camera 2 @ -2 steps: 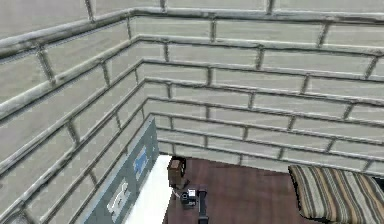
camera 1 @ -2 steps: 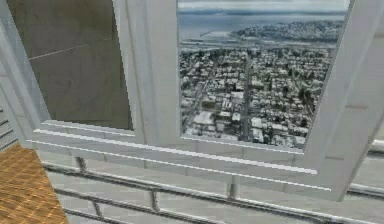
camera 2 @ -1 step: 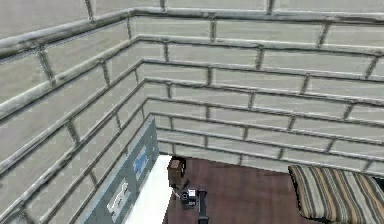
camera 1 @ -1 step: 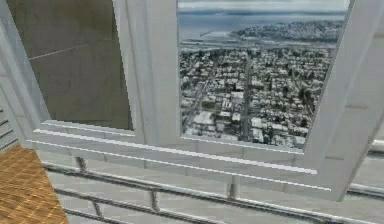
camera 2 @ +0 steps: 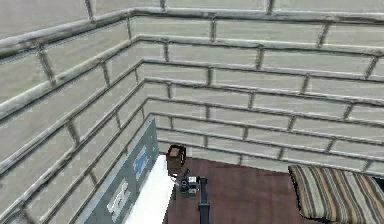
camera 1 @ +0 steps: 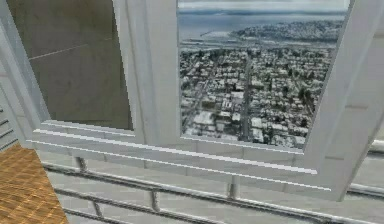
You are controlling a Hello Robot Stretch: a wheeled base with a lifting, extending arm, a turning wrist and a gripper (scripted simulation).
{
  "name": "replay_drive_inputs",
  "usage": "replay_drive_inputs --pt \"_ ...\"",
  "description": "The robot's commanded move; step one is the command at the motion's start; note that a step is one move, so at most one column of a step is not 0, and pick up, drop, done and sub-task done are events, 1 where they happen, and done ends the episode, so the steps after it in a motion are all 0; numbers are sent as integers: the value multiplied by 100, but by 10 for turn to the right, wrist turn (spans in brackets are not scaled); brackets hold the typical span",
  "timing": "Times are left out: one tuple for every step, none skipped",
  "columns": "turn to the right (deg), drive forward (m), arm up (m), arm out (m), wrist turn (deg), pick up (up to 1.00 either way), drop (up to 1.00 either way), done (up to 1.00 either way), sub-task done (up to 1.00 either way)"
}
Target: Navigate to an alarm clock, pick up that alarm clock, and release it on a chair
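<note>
The arm (camera 2: pixel 203 206) rises from the bottom edge of the arm side view, and past its two white squares (camera 2: pixel 190 182) the gripper (camera 2: pixel 177 156) shows as a small dark block with a reddish-brown tinge. The fingers cannot be made out, so their state and whether they hold anything cannot be told, nor whether that tinge belongs to the alarm clock. Just left of the fingers lies a white slab (camera 2: pixel 152 196) with a grey panel (camera 2: pixel 118 190) beyond it. Behind them stands the brick wall (camera 2: pixel 230 90). Well to their right, on the dark floor (camera 2: pixel 250 190), lies a striped cushion (camera 2: pixel 335 192). The forward view faces a white-framed window (camera 1: pixel 155 70) over a city, with a woven wooden surface (camera 1: pixel 25 190) at lower left.
</note>
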Motion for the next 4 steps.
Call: replay_drive_inputs --pt "0 0 50 0 0 0 0 0 0" --pt "0 0 12 0 0 0 0 0 0" --pt "0 0 0 0 -450 0 0 0 0" --pt "0 0 0 0 -450 0 0 0 0"
